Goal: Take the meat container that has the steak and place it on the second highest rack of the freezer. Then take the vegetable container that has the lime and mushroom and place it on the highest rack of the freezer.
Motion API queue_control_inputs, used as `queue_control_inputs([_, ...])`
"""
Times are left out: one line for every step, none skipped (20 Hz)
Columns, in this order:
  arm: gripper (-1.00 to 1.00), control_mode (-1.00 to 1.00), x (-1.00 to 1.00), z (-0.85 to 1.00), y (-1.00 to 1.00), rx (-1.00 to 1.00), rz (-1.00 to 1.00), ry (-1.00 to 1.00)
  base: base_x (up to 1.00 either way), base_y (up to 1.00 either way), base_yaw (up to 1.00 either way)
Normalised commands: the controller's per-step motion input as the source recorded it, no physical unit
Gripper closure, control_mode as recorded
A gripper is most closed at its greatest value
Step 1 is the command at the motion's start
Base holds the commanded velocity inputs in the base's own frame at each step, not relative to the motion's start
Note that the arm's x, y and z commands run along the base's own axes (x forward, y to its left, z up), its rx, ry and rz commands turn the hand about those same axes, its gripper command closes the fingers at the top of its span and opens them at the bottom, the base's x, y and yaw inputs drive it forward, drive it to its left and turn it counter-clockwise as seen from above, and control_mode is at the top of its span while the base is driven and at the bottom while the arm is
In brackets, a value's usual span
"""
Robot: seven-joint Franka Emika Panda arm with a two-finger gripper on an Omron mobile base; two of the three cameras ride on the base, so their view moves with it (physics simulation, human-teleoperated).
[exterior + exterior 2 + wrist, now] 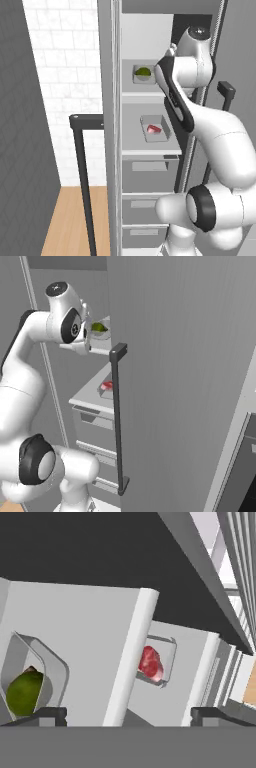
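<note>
In the hand view we see the lime (24, 692) at lower left, sitting in its vegetable container (52, 662) on the highest rack (95, 642). The gripper (128, 716) has its two tips set wide apart at the bottom edge with nothing between them; the left fingertip (47, 714) is just beside the tray's near wall. So the tray lies to the lower left of the hand, close by, and we judge it already released, which leaves backing out as the next move.

Right of the shelf's pale front edge, in the middle of the frame, the steak (151, 662) rests in its meat container (167, 659) on the second highest rack (170, 702).

In the left base view both trays sit inside the freezer (111, 150), lime above, steak below, with the arm reaching in from the right.
</note>
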Motion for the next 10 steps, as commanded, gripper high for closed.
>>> queue_control_inputs([-1.00,-1.00,-1.00,0.11,0.00,0.00,-0.09,0.00,0.00,0.00,0.00])
queue_control_inputs([-1.00,-1.00,-1.00,0.15,0.00,0.00,-0.08,0.00,0.00,0.00,0.00])
queue_control_inputs([-1.00,-1.00,-1.00,0.11,0.00,0.00,-0.07,0.00,0.00,0.00,0.00])
queue_control_inputs([-1.00,-1.00,-1.00,0.06,0.00,0.00,-0.04,0.00,0.00,0.00,0.00])
queue_control_inputs([-1.00,-1.00,-1.00,0.00,0.00,0.00,0.00,0.00,0.00,0.00,0.00])
queue_control_inputs([-1.00,-1.00,-1.00,0.00,0.00,0.00,0.00,0.00,0.00,0.00,0.00])
queue_control_inputs([-1.00,-1.00,-1.00,0.00,-0.03,0.00,0.00,0.01,0.00,0.00,0.00])
queue_control_inputs([-1.00,-1.00,-1.00,0.00,0.00,0.00,0.00,0.01,0.00,0.00,0.00])
queue_control_inputs([-1.00,-1.00,-1.00,0.00,0.00,0.00,0.00,0.11,0.00,0.00,0.00])
queue_control_inputs([-1.00,-1.00,-1.00,0.00,0.00,0.00,0.00,0.14,0.00,0.00,0.00])
